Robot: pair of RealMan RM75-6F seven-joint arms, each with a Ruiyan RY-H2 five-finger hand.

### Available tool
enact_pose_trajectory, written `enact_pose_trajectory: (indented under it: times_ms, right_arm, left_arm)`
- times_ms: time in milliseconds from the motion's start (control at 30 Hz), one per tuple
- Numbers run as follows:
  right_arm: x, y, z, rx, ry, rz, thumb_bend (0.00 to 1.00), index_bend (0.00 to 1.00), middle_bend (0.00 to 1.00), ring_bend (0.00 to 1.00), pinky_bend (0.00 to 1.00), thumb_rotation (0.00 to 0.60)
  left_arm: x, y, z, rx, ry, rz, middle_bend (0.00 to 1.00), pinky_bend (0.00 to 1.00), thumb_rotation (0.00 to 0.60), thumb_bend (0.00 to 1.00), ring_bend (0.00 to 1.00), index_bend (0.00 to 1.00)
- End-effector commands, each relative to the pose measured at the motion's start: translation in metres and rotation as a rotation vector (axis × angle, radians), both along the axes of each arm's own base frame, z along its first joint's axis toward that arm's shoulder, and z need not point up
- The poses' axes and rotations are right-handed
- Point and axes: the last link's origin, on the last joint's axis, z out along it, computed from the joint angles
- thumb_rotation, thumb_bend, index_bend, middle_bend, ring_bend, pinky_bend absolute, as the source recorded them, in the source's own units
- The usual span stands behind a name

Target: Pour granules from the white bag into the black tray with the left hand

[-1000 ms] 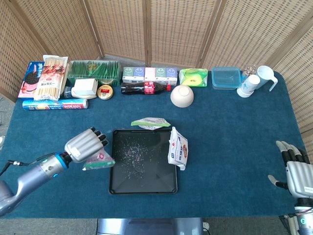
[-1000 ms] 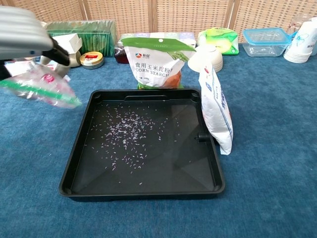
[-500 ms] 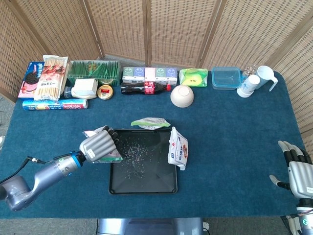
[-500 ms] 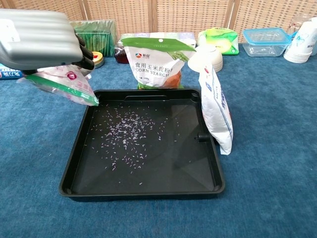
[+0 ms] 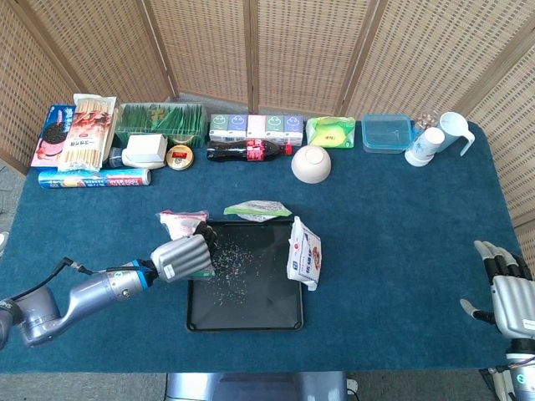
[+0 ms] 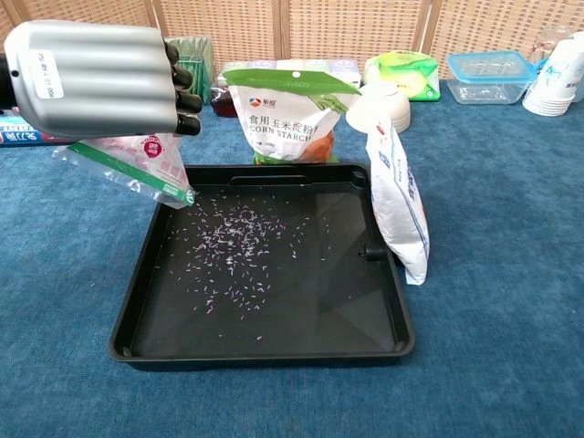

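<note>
My left hand (image 5: pixel 184 257) (image 6: pixel 96 78) grips a small clear bag of pale pink granules (image 6: pixel 132 166) (image 5: pixel 182 222) with a green zip edge. The bag is tilted, and its lower corner hangs over the black tray's (image 6: pixel 130 301) (image 5: pixel 242 319) back left corner. Scattered granules (image 6: pixel 239 246) lie on the tray floor. A white bag with blue print (image 6: pixel 400 201) (image 5: pixel 304 254) stands upright against the tray's right rim. My right hand (image 5: pixel 508 292) hovers with its fingers apart at the table's right front edge, holding nothing.
A corn starch pouch (image 6: pixel 285 114) stands just behind the tray. Along the back are a white bowl (image 5: pixel 311 163), a cola bottle (image 5: pixel 248 151), a clear box (image 5: pixel 387 132), cups (image 5: pixel 426 145), snack packs (image 5: pixel 77 132) and a green tray (image 5: pixel 159 122).
My left hand has carried the granule bag rightward, from left of the tray to over its back left corner, tilting it more. The right hand has stayed put.
</note>
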Motion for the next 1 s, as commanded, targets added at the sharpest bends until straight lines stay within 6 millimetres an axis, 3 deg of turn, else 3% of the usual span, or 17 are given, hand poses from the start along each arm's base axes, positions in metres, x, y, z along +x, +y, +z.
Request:
enact_pose_trajectory:
  times_ms: [33,567,800,1000]
  right_arm:
    - [0.000,0.000,0.000,0.000,0.000,0.000,0.00,0.03,0.10,0.12,0.10,0.600]
    - [0.000,0.000,0.001,-0.003,-0.001,0.001,0.00,0.03,0.10,0.12,0.10,0.600]
    - [0.000,0.001,0.002,-0.005,-0.005,-0.001,0.00,0.03,0.10,0.12,0.10,0.600]
    - [-0.001,0.000,0.001,0.001,-0.004,-0.004,0.00,0.03,0.10,0.12,0.10,0.600]
  left_arm:
    - [0.002,0.000,-0.002,0.017,0.032,-0.046,0.65,0.58,0.600,0.47,0.55,0.82]
    - [0.012,-0.004,-0.013,0.096,0.090,-0.159,0.67,0.58,0.600,0.45,0.55,0.85]
    - [0.008,-0.005,-0.013,0.062,0.003,-0.037,0.67,0.58,0.600,0.43,0.55,0.85]
    - [-0.008,-0.005,-0.002,0.015,-0.185,0.150,0.67,0.58,0.600,0.43,0.55,0.85]
